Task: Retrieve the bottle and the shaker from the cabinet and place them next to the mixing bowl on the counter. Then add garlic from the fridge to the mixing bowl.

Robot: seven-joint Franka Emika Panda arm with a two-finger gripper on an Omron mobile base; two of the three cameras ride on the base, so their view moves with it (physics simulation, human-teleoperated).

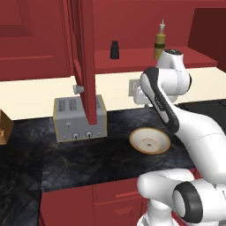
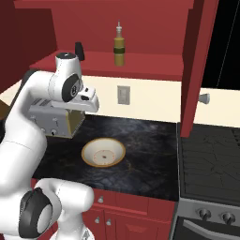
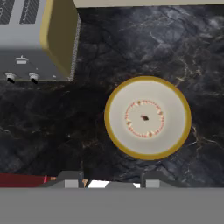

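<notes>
Bottle (image 2: 119, 46) and shaker (image 1: 114, 49) are seen upright, well apart, on the open cabinet (image 1: 145, 54) shelf. On the counter (image 3: 57, 127), the mixing bowl (image 3: 147, 117) lies beside a toaster (image 1: 79, 118). The end effector (image 3: 109, 180) is held above the bowl, fingers apart, nothing gripped.

Toaster (image 1: 80, 118) (grey), stove (image 2: 211, 161) nearby.

Bottle (image 2: 119, 46) and shaker (image 1: 114, 49) upright on cabinet shelf (image 1: 132, 59), bowl (image 3: 147, 117) on counter (image 3: 65, 131).
</notes>
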